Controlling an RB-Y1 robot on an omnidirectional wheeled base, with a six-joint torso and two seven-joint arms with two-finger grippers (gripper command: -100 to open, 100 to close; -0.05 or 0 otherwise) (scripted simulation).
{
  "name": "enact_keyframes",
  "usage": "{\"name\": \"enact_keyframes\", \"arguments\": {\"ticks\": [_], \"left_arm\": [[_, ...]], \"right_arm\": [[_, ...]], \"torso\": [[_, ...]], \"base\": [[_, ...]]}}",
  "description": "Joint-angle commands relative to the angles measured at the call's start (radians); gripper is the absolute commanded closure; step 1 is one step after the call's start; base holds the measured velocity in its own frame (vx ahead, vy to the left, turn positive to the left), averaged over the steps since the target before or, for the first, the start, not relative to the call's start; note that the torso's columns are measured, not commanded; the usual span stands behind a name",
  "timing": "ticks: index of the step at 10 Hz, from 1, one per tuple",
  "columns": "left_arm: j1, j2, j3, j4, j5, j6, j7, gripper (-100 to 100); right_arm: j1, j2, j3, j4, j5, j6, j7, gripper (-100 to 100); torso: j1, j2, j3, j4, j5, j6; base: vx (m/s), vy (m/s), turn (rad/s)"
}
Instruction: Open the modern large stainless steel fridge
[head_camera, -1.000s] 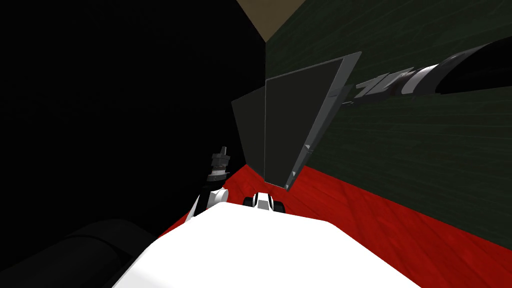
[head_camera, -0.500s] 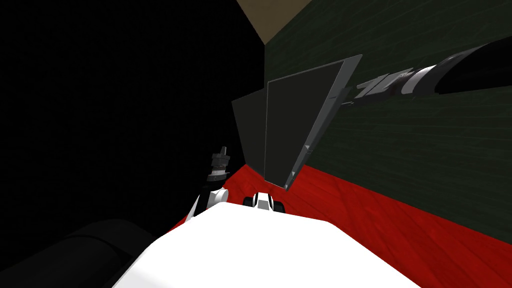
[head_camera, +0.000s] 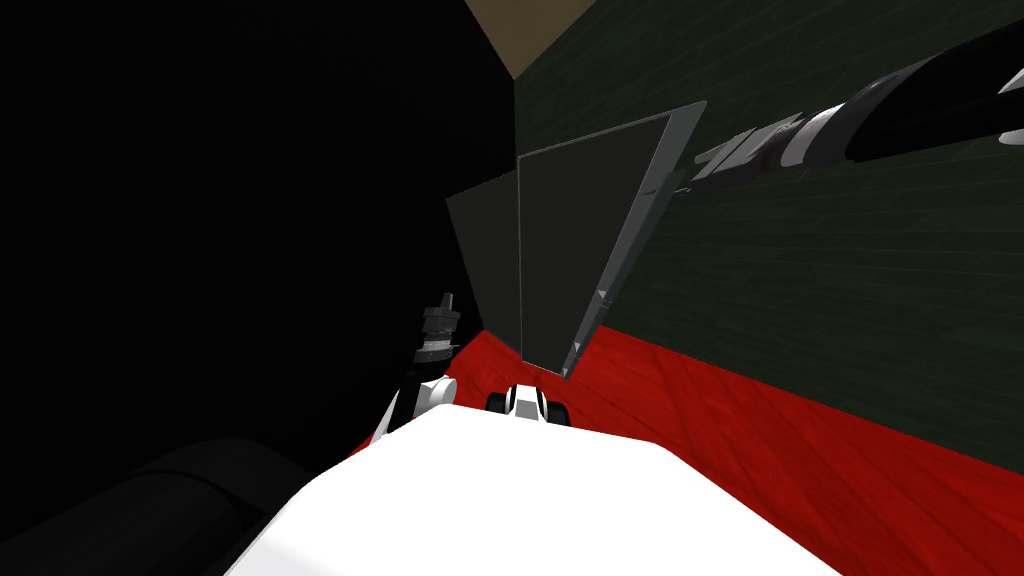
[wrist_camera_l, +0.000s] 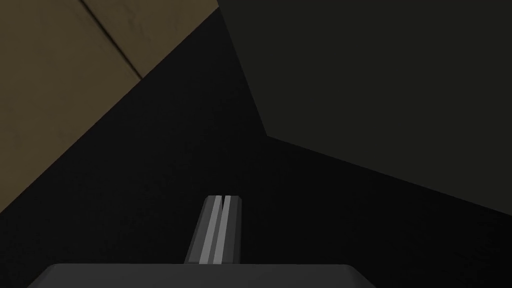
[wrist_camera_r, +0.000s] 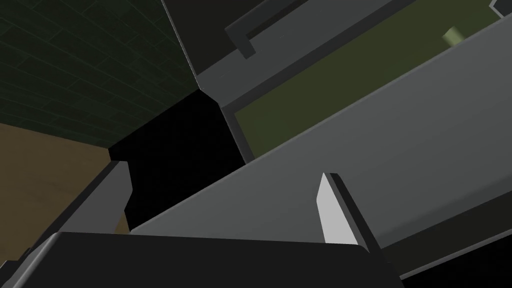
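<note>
**A:** Where to look for the tall dark grey fridge (head_camera: 485, 260)?

**B:** Dead ahead at twelve o'clock, backed against the dark green brick wall (head_camera: 850, 300) on the red floor (head_camera: 760, 430). Found with its flat grey door (head_camera: 570, 260) swung well off the body, pale edge turned toward one o'clock.

**A:** Which step, then?

**B:** Reads as mid-pull: opened partway, not yet wide. Reaching in from two o'clock with the right arm, and the right tool (head_camera: 688, 186) sits up at the door's top corner.

**A:** Holding anything?

**B:** Spread wide, going by the right wrist view, with one pale blade (wrist_camera_r: 332, 215) laid against the door's grey slab. Cannot tell whether clamped or merely hooked on. As for the left tool (head_camera: 447, 300), parked low at eleven o'clock, blades pressed flat together on nothing.

**A:** Anything gained by comparing views?

**B:** Plenty. From the head: the door's whole swing and the arm's line to it. From the right wrist: a look past the slab into an olive-green lining (wrist_camera_r: 300, 85), with a small pale green item (wrist_camera_r: 452, 36) deep inside and a dark angular handle bar (wrist_camera_r: 245, 37) beside the opening.

**A:** Next move?

**B:** Probably calls for sweeping round the hinge's arc rather than tugging straight back, keeping that blade seated on the edge. Risks slipping off the corner otherwise.
</note>
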Motion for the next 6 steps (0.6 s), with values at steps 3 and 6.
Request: {"name": "enact_keyframes", "arguments": {"ticks": [3, 6], "left_arm": [[0.0, 0.0, 0.0, 0.0, 0.0, 0.0, 0.0, 0], [0.0, 0.0, 0.0, 0.0, 0.0, 0.0, 0.0, 0]], "right_arm": [[0.001, -0.002, -0.001, 0.002, -0.001, -0.002, -0.001, 0], [0.001, -0.002, -0.001, 0.002, -0.001, -0.002, -0.001, 0]], "torso": [[0.0, 0.001, 0.001, 0.001, 0.0, 0.001], [-0.002, 0.0, 0.0, 0.0, -0.001, 0.001]], "base": [[0.002, -0.001, 0.001], [0.0, 0.0, 0.0]]}}
